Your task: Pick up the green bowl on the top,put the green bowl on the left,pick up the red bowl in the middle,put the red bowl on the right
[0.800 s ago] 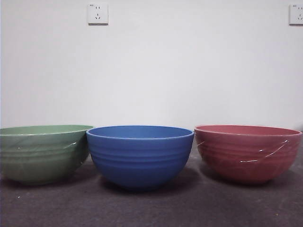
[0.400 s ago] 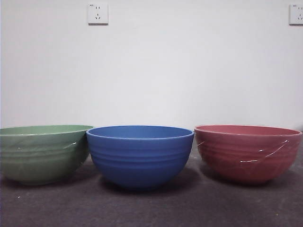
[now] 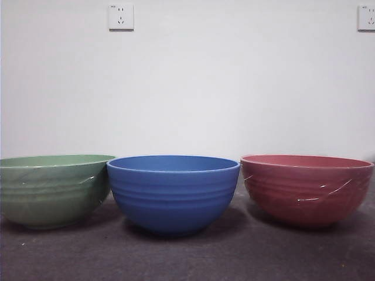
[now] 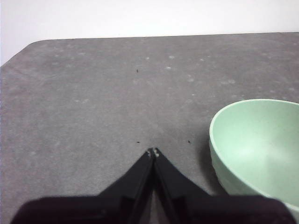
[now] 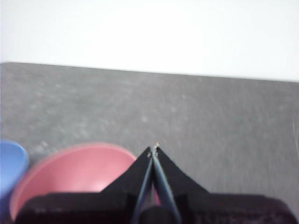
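The green bowl stands upright on the table at the left of the front view. The red bowl stands upright at the right. Both are empty. My left gripper is shut and empty, held above the table beside the green bowl. My right gripper is shut and empty, held above the table near the red bowl. Neither gripper shows in the front view.
A blue ribbed bowl stands between the two, close to both; its edge shows in the right wrist view. The dark grey table runs to a white wall with two sockets.
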`<action>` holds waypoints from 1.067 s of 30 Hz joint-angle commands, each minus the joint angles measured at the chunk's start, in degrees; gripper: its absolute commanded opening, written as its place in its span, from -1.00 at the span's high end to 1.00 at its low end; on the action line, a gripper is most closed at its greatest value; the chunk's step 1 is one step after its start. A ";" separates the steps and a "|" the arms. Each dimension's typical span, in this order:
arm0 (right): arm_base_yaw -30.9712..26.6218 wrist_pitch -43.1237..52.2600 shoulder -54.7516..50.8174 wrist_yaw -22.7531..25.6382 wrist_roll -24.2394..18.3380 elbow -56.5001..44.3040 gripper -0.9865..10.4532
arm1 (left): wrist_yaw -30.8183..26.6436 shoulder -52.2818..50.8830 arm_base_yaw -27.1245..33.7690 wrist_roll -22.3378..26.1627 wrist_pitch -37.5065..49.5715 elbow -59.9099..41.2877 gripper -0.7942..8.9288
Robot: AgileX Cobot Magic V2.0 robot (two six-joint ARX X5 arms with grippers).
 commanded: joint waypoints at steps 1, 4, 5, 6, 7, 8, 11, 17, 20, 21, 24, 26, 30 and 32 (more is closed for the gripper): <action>-1.11 2.08 -1.92 -1.86 0.46 -5.14 0.82 | 0.17 -0.11 0.20 -0.33 -0.11 -0.83 0.84; -1.18 2.12 -3.48 -2.36 0.52 -8.13 0.82 | 0.17 -0.11 0.20 -0.33 -0.11 -0.83 0.84; -1.18 2.10 -3.89 -2.38 0.37 -8.87 0.82 | 0.17 -0.11 0.20 -0.33 -0.11 -0.83 0.84; -1.18 2.12 -4.35 -2.36 0.35 -9.64 0.82 | 0.17 -0.11 0.20 -0.33 -0.11 -0.83 0.84; -1.18 2.12 -4.83 -2.36 0.37 -10.32 0.82 | 0.17 -0.11 0.20 -0.33 -0.11 -0.83 0.84; -1.18 2.12 -5.18 -2.36 0.37 -10.82 0.82 | 0.17 -0.11 0.20 -0.33 -0.11 -0.83 0.84; -1.11 2.80 -5.81 -2.40 0.42 -11.43 0.82 | 0.17 -0.11 0.20 -0.33 -0.11 -0.83 0.84; -1.07 2.49 -5.16 -2.29 -0.42 -11.34 0.82 | 0.17 -0.11 0.20 -0.33 -0.11 -0.83 0.84; -1.07 2.49 -5.16 -2.29 -0.42 -11.37 0.82 | 0.17 -0.11 0.20 -0.33 -0.11 -0.83 0.84; -1.07 2.49 -5.16 -2.29 -0.42 -11.37 0.82 | 0.17 -0.11 0.20 -0.33 -0.11 -0.83 0.84; -1.07 2.49 -5.16 -2.29 -0.42 -11.37 0.82 | 0.17 -0.11 0.20 -0.33 -0.11 -0.83 0.84; -1.09 2.49 -5.16 -2.29 -0.42 -11.37 0.82 | 0.17 -0.11 0.20 -0.33 -0.11 -0.83 0.84; -1.07 2.49 -5.16 -2.29 -0.42 -11.37 0.82 | 0.17 -0.11 0.20 -0.33 -0.11 -0.83 0.84; -1.07 2.49 -5.16 -2.29 -0.39 -11.37 0.82 | 0.17 -0.09 0.20 -0.33 -0.11 -0.83 0.84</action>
